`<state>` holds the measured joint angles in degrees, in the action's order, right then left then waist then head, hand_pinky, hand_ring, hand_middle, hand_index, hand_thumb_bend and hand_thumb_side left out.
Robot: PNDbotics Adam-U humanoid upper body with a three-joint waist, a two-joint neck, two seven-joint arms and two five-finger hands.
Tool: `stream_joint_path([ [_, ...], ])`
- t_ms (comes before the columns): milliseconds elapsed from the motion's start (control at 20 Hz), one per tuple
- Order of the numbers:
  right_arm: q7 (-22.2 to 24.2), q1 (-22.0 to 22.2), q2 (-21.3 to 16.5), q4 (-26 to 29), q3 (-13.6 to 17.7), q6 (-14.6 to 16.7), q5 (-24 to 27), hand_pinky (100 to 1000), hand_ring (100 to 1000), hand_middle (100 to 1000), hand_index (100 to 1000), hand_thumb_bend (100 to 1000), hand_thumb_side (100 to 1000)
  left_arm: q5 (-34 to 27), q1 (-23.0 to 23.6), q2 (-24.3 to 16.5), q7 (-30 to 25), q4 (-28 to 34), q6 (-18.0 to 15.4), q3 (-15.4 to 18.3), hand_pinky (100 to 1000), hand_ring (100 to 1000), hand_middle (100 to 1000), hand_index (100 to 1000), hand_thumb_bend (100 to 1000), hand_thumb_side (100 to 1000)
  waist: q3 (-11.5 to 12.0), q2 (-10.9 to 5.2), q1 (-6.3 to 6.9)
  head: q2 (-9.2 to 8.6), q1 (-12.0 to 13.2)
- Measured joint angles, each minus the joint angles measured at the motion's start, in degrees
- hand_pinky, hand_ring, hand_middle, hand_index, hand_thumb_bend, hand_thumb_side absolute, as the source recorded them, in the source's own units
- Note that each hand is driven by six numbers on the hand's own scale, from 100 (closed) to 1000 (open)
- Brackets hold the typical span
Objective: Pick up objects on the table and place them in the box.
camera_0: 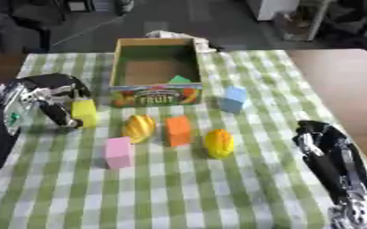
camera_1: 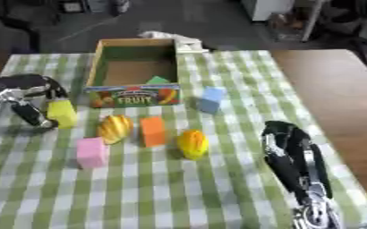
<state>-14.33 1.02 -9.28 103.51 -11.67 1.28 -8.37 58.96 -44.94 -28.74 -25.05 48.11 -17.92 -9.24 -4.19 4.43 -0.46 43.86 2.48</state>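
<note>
Left robot hand (camera_0: 57, 107): mine, at nine o'clock on the counter (camera_0: 218, 197), with fingers and thumb curled around the yellow block (camera_0: 84, 112), so the block is pinched in my grasp.
Yellow block: sits at the left edge of the group, at about eight o'clock from the box (camera_0: 156, 71); I cannot tell whether it is lifted or touching the cloth. It looks like a light, stiff, flat-sided piece; opposite flat faces are the place to hold it.
Pink block (camera_0: 118, 152): at seven o'clock from the centre, near me; squared faces, likely light and easy to pinch.
Striped yellow croissant (camera_0: 139, 128): just beside the orange block (camera_0: 178, 130), at its nine o'clock; rounded and probably smooth, so it may roll or slip, and is best taken across its widest part.
Orange block: upright in the middle of the group; flat sides, taken from above.
Box: open-topped at twelve o'clock, with a green piece (camera_0: 179, 80) already inside, near its front right corner.
Yellow lemon shape (camera_0: 219, 143): at four o'clock from the orange block; rounded, probably liable to roll.
Blue block (camera_0: 233, 99): at three o'clock from the box front, apart from the others.
Right robot hand (camera_1: 288, 141): idle at four o'clock, forearm running to the lower edge, fingers relaxed and holding nothing.
</note>
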Motion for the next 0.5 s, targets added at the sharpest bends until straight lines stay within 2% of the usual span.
stream_joint_path([
  [200,0.0,0.0,0.0,0.0,0.0,0.0,0.0,638,590,584,690,100,507,-2.0,0.0,0.0,2.4,1.0,0.9,0.4,538,443,418,591,317,124,0.0,0.09,-0.03,0.0,0.0],
  [500,0.0,0.0,0.0,0.0,0.0,0.0,0.0,638,591,584,691,100,510,-8.9,-1.2,-2.9,-0.3,8.3,1.5,1.0,541,440,411,583,294,113,0.2,0.07,0.01,0.0,0.0],
])
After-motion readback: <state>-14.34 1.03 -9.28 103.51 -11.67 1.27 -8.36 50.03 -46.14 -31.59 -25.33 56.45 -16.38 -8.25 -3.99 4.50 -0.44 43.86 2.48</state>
